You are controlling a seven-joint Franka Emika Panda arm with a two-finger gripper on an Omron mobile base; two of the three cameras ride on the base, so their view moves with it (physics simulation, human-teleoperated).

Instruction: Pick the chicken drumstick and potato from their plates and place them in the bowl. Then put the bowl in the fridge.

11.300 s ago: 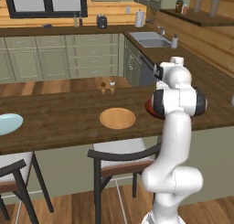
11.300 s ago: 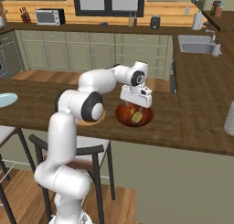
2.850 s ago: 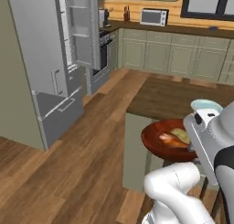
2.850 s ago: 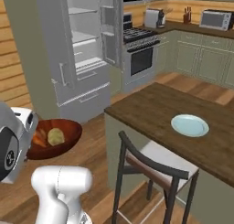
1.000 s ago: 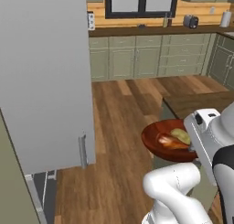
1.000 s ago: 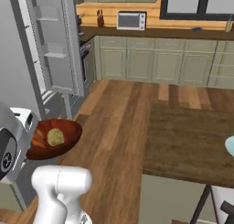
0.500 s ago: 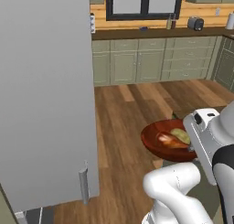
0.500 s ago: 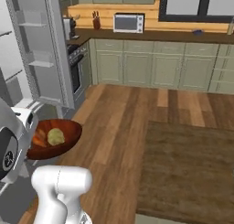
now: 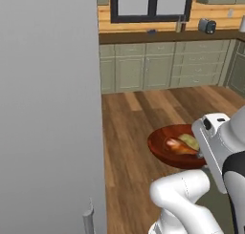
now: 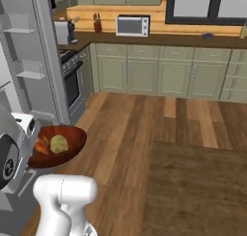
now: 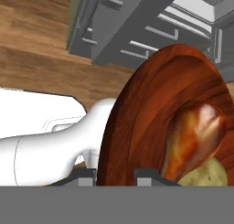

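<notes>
My gripper (image 11: 114, 175) is shut on the rim of the glossy reddish-brown bowl (image 11: 146, 104), held level in front of the arm. Inside the bowl lie the orange-brown chicken drumstick (image 11: 192, 136) and the pale potato (image 11: 205, 175). In the left base view the bowl (image 9: 165, 149) holds the drumstick (image 9: 176, 144) and potato (image 9: 190, 141), with the gripper (image 9: 200, 154) at its right rim. From the right, the bowl (image 10: 72, 138) carries the potato (image 10: 59, 143) beside the gripper (image 10: 30, 155). The grey fridge (image 9: 48, 109) door stands close on the left; its shelves (image 10: 24, 61) and drawers (image 11: 137, 31) show. The plates are out of view.
Pale green cabinets (image 10: 144, 73) line the far wall under a wooden counter with a microwave (image 10: 132, 25). A stove (image 10: 72, 83) stands next to the fridge. A dark wooden island top (image 10: 198, 182) lies at the right. Wood floor (image 9: 139, 123) stretches ahead.
The whole scene has swung with the base: the fridge door now looms larger on the left and the island has slid closer. The bowl stays gripped the same way.
</notes>
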